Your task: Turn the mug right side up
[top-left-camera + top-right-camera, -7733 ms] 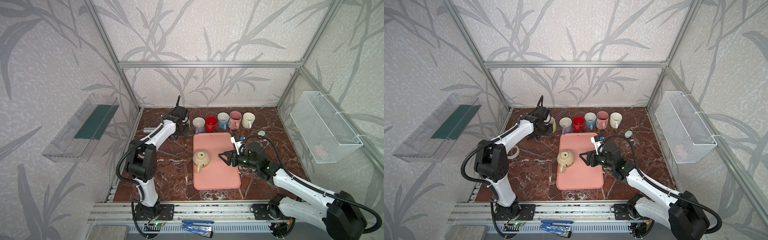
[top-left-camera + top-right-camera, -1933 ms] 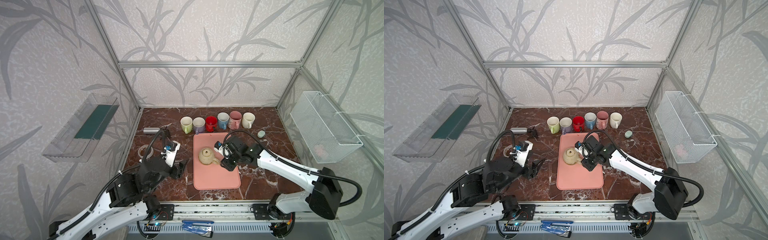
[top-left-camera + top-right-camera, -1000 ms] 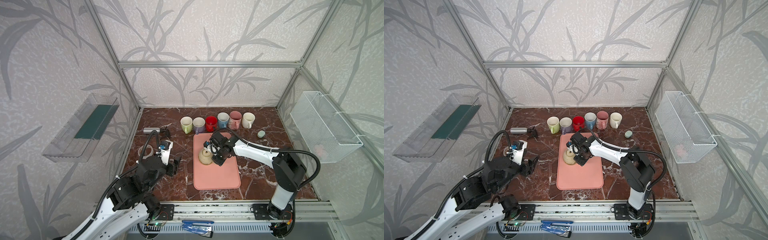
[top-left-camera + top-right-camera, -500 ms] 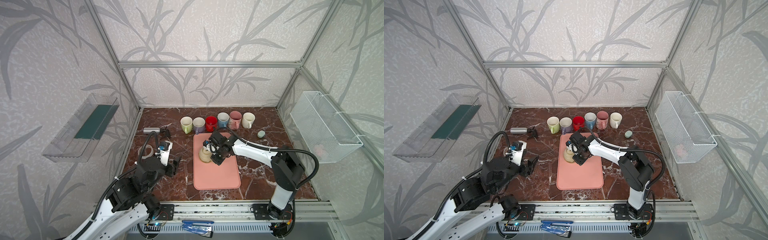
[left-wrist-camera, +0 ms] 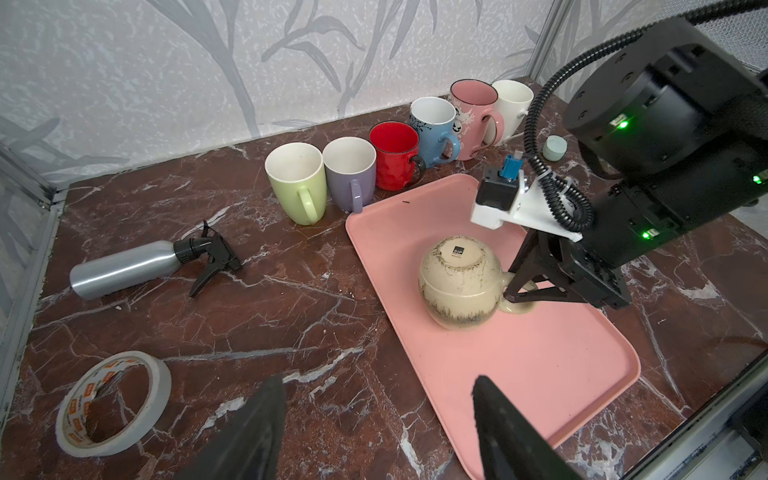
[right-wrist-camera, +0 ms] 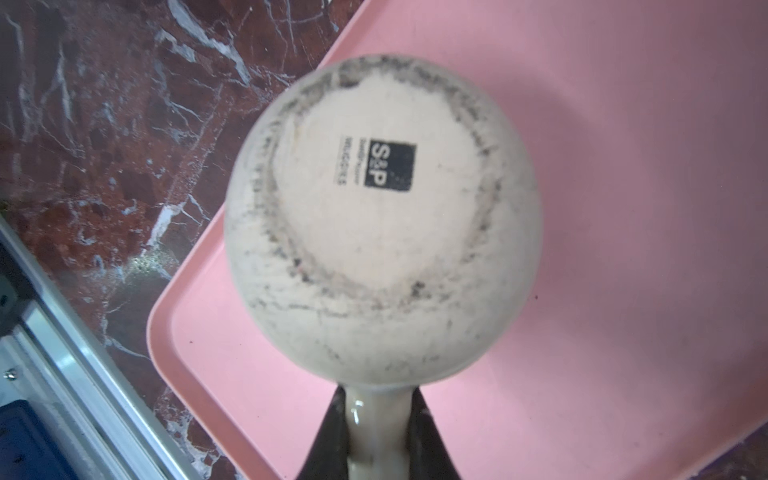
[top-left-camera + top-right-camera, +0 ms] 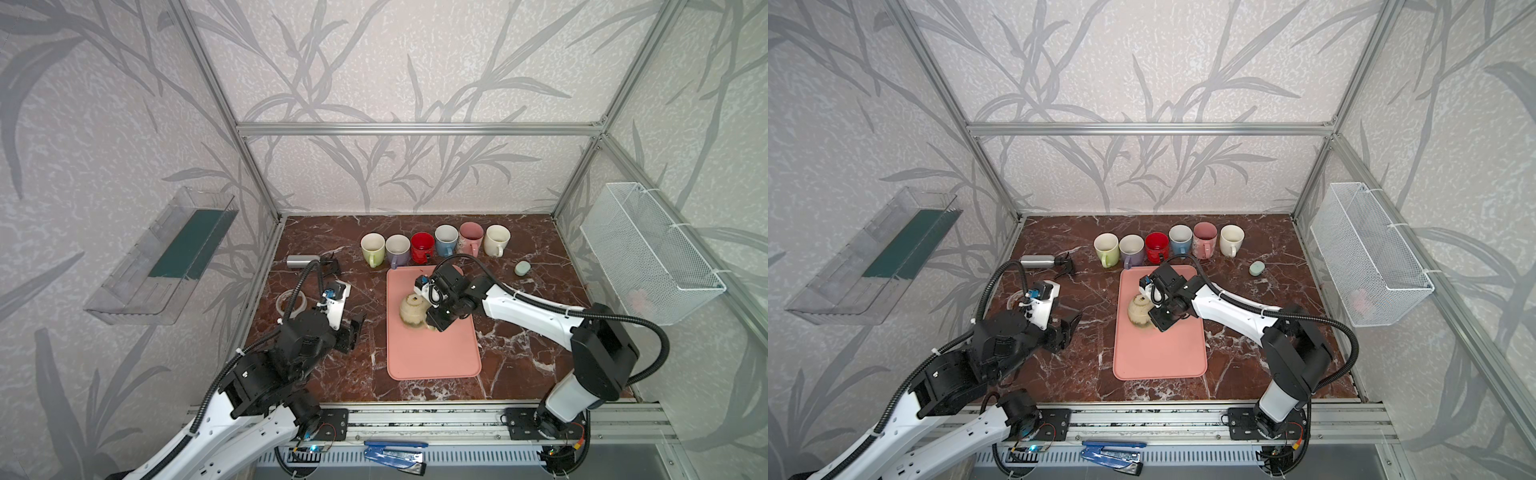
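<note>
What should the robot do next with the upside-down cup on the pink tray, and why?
Probably lift the mug slightly off the pink tray. The right end effector is shut on its handle, but the mug stands bottom up and seems to rest rim down on the tray, so it likely needs some room before it can be turned over.

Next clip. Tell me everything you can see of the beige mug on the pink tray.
The beige mug is round-bellied and looks like glazed ceramic, with dark speckling around its foot ring and near its mouth. It stands upside down on the pink tray, base up, with a black square S&P stamp on the base. Its single handle points toward the right arm, and the right gripper is closed on it, one finger on each side. Nothing else touches it; the inside is hidden.
</note>
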Tool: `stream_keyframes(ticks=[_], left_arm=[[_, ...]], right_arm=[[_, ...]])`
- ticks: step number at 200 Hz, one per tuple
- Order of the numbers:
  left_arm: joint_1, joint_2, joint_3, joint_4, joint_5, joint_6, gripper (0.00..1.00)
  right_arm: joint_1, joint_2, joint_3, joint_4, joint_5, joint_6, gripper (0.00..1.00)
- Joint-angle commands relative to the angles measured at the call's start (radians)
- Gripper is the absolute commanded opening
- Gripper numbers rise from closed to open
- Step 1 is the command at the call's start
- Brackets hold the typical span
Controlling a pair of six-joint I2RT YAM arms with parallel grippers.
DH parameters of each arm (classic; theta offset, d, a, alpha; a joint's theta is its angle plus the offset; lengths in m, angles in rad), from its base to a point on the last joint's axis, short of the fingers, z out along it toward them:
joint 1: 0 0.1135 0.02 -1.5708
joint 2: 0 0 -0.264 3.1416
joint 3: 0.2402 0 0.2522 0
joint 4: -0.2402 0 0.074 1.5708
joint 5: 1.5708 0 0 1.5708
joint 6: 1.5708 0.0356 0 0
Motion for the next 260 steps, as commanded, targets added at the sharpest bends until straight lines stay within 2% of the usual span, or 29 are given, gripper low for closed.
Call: stream_keyframes(ticks=[1, 71, 106, 180, 234, 260], left_arm=[[0.006, 0.009, -0.005, 0.013, 0.018, -0.008, 0.70], [0.007, 0.019, 0.014, 0.028, 0.027, -0.067, 0.69], [0.007, 0.061, 0.018, 0.063, 0.078, -0.133, 0.69], [0.007, 0.084, -0.239, 0.439, 0.237, -0.399, 0.64], [0.007, 0.107, -0.339, 0.621, 0.303, -0.462, 0.60], [0.007, 0.114, -0.395, 0.738, 0.346, -0.509, 0.57]], right_arm=[[-0.026, -0.105, -0.033, 0.108, -0.095, 0.069, 0.00], [-0.129, -0.290, -0.202, 0.316, -0.294, 0.193, 0.00], [-0.148, -0.341, -0.265, 0.406, -0.367, 0.239, 0.00], [-0.237, -0.446, -0.376, 0.666, -0.540, 0.414, 0.00], [-0.276, -0.452, -0.445, 0.899, -0.581, 0.534, 0.00], [-0.295, -0.430, -0.467, 1.026, -0.589, 0.638, 0.00]])
